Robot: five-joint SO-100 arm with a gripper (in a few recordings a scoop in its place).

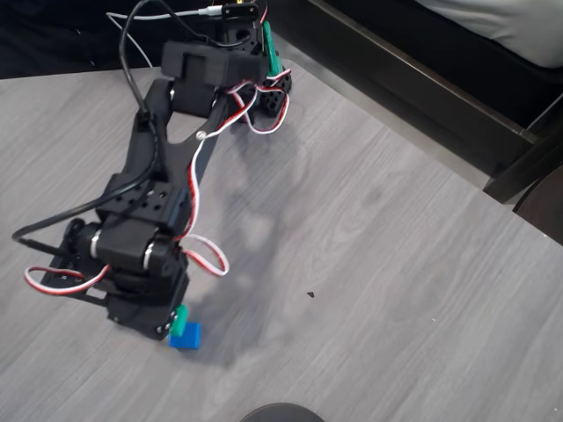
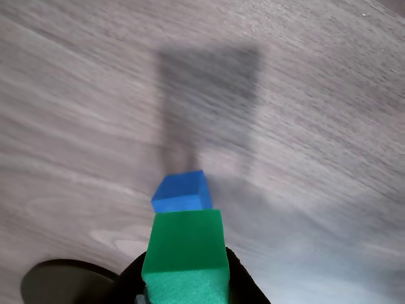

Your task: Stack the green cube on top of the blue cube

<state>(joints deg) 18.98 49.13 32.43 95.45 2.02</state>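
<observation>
Now the hand (image 2: 186, 288) grips the green cube (image 2: 186, 244) above the blue cube (image 2: 181, 192).

A pale grey wood-grain tabletop (image 1: 378, 246) is seen from above, marked by soft shadows under diffuse light. Beyond its far edge, a dark furniture frame (image 1: 422, 88) is seen, with a light grey cushion or mattress (image 1: 510, 26) laid behind it.
</observation>
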